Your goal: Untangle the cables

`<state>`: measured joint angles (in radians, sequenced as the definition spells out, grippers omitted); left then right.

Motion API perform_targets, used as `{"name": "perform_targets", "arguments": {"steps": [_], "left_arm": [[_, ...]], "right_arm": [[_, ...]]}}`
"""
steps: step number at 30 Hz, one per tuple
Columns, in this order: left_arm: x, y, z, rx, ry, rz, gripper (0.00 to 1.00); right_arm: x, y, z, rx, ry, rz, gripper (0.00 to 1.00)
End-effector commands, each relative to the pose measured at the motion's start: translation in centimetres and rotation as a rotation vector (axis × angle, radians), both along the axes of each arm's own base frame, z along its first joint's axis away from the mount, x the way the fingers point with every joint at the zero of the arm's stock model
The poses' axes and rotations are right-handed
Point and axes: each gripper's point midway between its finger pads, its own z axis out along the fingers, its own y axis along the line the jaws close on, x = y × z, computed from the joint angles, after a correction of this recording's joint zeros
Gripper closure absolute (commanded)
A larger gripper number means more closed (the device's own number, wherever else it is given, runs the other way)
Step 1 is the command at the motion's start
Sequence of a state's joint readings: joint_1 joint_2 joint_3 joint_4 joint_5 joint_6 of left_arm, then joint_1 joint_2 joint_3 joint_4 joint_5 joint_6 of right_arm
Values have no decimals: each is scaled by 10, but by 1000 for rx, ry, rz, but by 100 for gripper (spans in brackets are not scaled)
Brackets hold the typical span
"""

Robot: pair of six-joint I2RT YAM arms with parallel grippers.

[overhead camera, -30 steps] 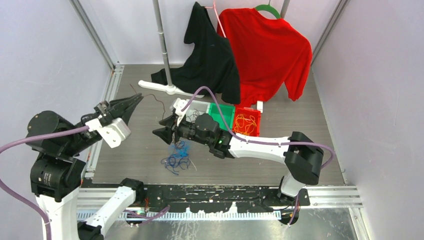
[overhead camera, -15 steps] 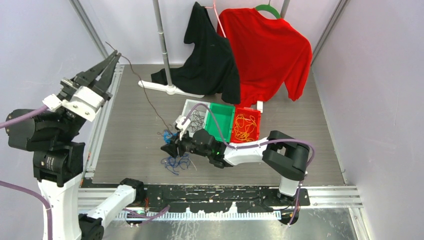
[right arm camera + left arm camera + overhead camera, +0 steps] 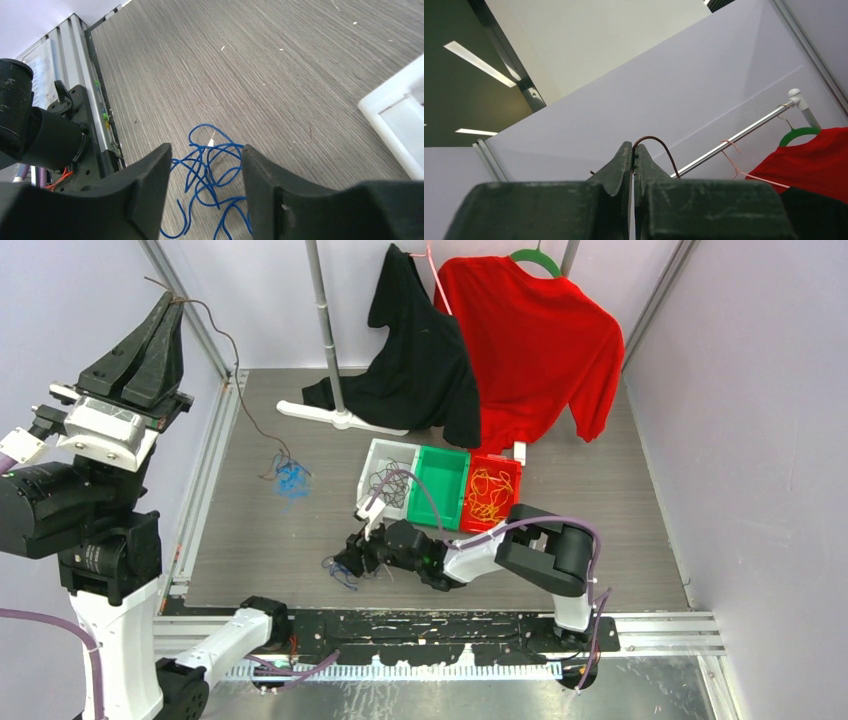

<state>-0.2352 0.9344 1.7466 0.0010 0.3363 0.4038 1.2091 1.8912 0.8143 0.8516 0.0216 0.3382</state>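
Note:
My left gripper (image 3: 168,298) is raised high at the far left, pointing up, and is shut on a thin dark brown cable (image 3: 659,142). The brown cable (image 3: 240,380) hangs in an arc down to the table, with a small blue clump (image 3: 291,481) tangled at its lower end. My right gripper (image 3: 347,558) is low over the table near the front edge. In the right wrist view it (image 3: 206,150) stands open, with a loose tangle of blue cables (image 3: 212,165) lying on the table between its fingers, not gripped. More of those blue cables (image 3: 340,574) lie beside it.
A white bin (image 3: 372,459) with dark cables, a green bin (image 3: 447,474) and a red bin (image 3: 508,490) with yellow-orange cables (image 3: 488,487) sit mid-table. A rack pole (image 3: 324,320) with a white base, a black garment (image 3: 420,350) and a red sweater (image 3: 540,340) stand at the back.
The left arm swung up and left, pulling the brown cable and a blue clump out of the pile. The right gripper dropped toward the front edge over the remaining blue cables.

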Motion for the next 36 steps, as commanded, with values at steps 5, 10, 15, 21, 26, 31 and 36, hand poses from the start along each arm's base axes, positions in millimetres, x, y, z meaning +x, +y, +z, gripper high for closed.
{"name": "perform_targets", "arguments": {"steps": [5,10,15,21,26,31,36], "left_arm": [[-4,-8,-16,59,-4,-22,100],[-4,-17,-30,96,30,-64,100],[-5,-24,-37,118,41,-103,100],[-6,-27,-35,122,40,-119,100],[-3,-28,-33,124,39,-124,100],[-3,-29,-33,120,40,-129,100],[-5,-29,-29,115,34,-135,100]], "right_arm": [[14,-9,162,235,-225,-47,28],[11,-13,232,309,-286,16,27],[6,-9,256,342,-311,57,38],[4,1,250,361,-267,84,50],[0,5,242,359,-234,107,44],[2,7,232,347,-207,98,41],[10,10,230,342,-211,61,44]]}}
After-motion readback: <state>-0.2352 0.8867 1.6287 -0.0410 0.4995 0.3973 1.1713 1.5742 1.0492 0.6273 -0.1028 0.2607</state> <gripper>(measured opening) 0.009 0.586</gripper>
